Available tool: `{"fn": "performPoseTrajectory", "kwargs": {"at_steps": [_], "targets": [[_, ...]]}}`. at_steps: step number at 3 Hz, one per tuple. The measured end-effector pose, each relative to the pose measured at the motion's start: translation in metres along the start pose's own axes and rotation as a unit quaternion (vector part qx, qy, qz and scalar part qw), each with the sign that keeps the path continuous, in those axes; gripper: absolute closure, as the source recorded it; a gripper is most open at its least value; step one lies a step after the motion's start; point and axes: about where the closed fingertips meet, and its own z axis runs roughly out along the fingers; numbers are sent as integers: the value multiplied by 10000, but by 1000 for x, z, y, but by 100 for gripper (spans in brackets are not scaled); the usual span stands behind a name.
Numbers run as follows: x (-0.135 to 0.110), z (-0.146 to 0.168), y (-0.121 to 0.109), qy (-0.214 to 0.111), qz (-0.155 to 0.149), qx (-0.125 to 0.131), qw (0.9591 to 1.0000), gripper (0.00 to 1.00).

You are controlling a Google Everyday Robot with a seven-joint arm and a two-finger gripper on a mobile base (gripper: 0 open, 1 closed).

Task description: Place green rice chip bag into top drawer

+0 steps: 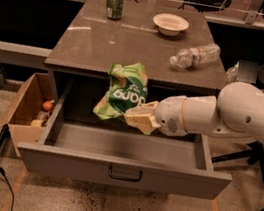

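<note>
Your jaws are pinched on the lower edge of the green rice chip bag (124, 92), so your gripper (139, 119) holds it in the air over the back of the pulled-out top drawer (125, 170). Just left of the drawer, an open cardboard box (23, 103) holds a small orange item (47, 106) and something pale below it.

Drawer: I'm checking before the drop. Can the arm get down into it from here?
Probably yes. The drawer stands pulled open, and the tool, shut on the bag, hangs right above its open space with nothing between them.
</note>
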Motion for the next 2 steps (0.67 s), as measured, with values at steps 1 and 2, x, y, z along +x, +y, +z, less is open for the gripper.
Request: {"fn": "performPoseTrajectory", "kwargs": {"at_steps": [1,2], "targets": [[12,-14,2,166,106,21,9998,100],[21,-24,2,293,194,-35,9994,100]]}}
